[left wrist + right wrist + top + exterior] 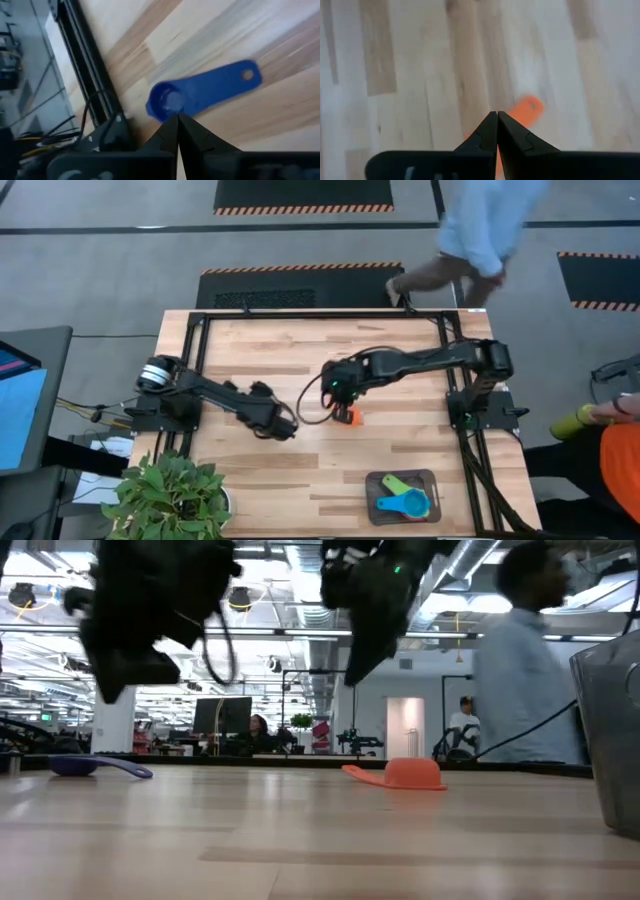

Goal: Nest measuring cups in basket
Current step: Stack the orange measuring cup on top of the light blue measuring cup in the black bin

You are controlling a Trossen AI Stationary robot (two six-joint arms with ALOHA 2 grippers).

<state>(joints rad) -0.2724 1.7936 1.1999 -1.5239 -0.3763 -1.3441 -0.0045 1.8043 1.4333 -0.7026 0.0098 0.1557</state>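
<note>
An orange measuring cup (347, 417) lies mouth down on the table's middle, seen also in the low view (405, 773). My right gripper (338, 402) hangs shut just above it (496, 116), clear of the table (352, 675). A dark blue cup (200, 92) rests on the wood left of centre (85, 767). My left gripper (177, 117) is shut and raised over its bowl end (110, 690). In the high view this blue cup is hidden beneath the left gripper (288, 430). The dark grey basket (372, 480) sits near the right front corner holding green (397, 483) and light blue (405, 502) cups.
A potted plant (170, 490) stands at the near left corner. Black frame rails (195, 360) run along the table's left, far and right sides. The basket's wall (610, 730) rises at the right of the low view. A person (480, 230) walks past beyond the far edge.
</note>
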